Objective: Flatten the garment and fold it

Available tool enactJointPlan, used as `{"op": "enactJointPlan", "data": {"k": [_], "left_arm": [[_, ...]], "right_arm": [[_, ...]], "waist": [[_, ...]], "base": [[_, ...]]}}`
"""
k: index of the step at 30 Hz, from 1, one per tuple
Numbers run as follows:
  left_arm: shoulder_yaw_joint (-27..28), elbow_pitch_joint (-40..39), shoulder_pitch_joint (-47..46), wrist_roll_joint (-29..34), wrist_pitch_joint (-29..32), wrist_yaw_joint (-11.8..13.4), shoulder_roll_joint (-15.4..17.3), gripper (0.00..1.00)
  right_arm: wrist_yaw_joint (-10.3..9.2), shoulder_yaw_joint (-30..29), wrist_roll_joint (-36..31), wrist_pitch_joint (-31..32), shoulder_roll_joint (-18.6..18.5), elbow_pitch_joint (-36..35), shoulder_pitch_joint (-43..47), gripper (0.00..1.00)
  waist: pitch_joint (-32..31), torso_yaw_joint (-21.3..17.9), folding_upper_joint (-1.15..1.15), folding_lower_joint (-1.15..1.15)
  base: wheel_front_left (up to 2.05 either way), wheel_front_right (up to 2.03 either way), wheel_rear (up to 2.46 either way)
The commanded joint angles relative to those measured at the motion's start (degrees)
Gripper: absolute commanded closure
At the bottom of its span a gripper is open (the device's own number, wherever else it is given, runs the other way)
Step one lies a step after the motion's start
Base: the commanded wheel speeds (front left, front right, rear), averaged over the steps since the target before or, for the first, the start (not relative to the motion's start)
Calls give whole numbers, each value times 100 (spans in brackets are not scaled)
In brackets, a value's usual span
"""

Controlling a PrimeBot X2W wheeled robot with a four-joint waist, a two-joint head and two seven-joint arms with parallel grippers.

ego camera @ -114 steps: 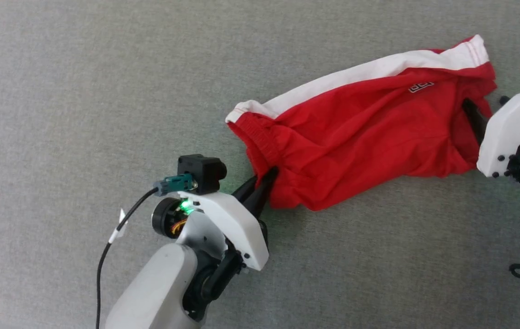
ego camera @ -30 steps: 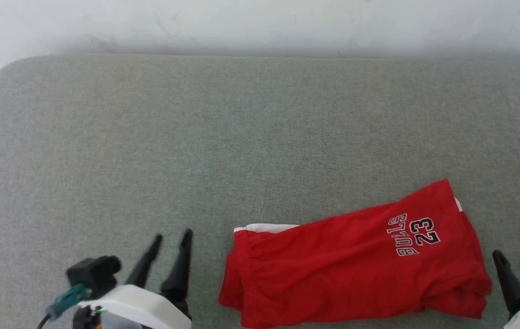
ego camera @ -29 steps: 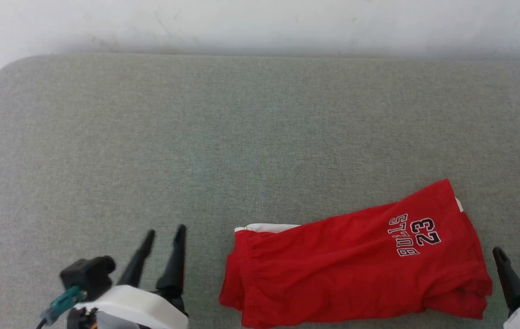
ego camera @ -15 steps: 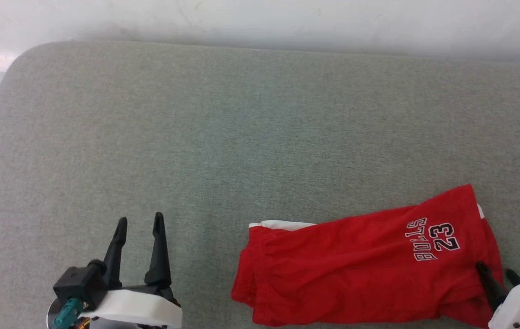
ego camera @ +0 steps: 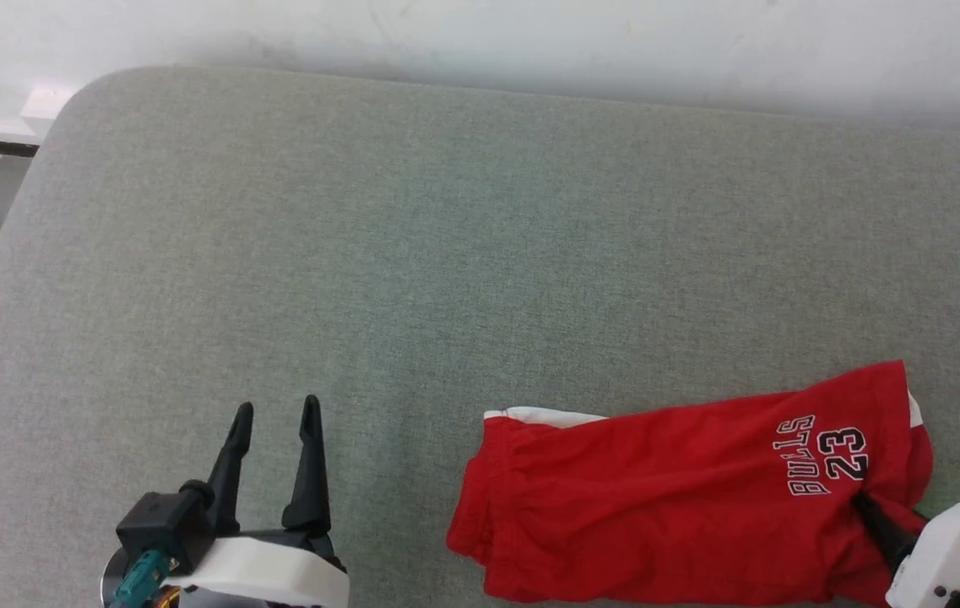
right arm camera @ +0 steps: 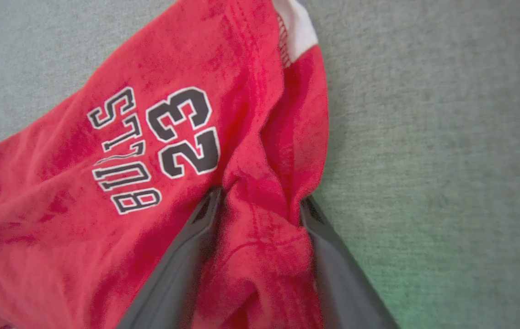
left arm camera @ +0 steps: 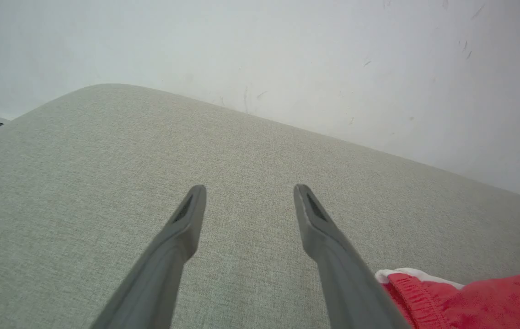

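The red soft-fabric athletic shorts (ego camera: 665, 507) lie on the near right part of a grey woven upholstered surface (ego camera: 361, 253). They are folded lengthwise into one long band. The gathered elastic waistband (ego camera: 488, 490) forms the end toward the robot's left, and a strip of the white side stripe (ego camera: 543, 415) shows along its far edge. The black-and-white "BULLS 23" print (ego camera: 826, 454) faces up near the leg hem, at the end toward the robot's right.

The right gripper (right arm camera: 260, 197) is at the near corner of that hem. Its two dark fingers are spread wide, one on each side of a raised fold of red fabric. The fold fills the gap and touches both fingers.

The left gripper (ego camera: 277, 407) is over bare surface, well apart from the waistband, on its left. Its fingers are spread wide and nothing lies between them.

A scuffed white wall (ego camera: 530, 34) borders the far edge of the surface.
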Motion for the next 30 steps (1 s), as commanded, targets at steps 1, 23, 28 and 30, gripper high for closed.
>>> {"op": "enactJointPlan", "data": {"k": [1,23,28,30], "left_arm": [[-17,9,-115,43,11,-19,-14,0],[-11,-17,-61,-19,82,68,42,0],[-32,-17,-77,-28,118,80,50,0],[-38,-15,-76,-33,120,93,43,0]], "right_arm": [[21,232,85,214,213,265,198,72],[21,-1615,-1434,-608,202,-105,-547,100],[21,-1497,-1485,-609,185,-309,-556,100],[21,-1222,-1421,-599,193,-455,-517,100]], "waist": [[-29,30,0,0],[-96,-219,0,0],[-105,-316,0,0],[-130,-356,0,0]], "base": [[0,0,0],[0,0,0],[0,0,0],[0,0,0]]}}
